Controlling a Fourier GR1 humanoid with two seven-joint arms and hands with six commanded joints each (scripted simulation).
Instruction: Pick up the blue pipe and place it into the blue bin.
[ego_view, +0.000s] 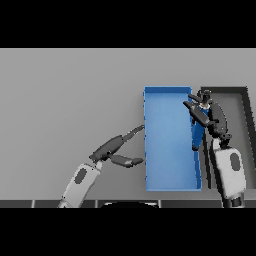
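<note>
The blue bin is a long open tray right of the table's middle. My right hand hovers over the bin's far right wall. Its fingers curl round the blue pipe. The pipe is a darker blue and hangs down from the hand over the right wall. Its upper end shows beyond the hand. My left hand rests open just left of the bin, fingers straight and pointing at the bin's left wall, thumb spread toward it.
A dark grey bin stands right against the blue bin's right side, partly behind my right arm. Bare grey table stretches to the left and beyond both bins.
</note>
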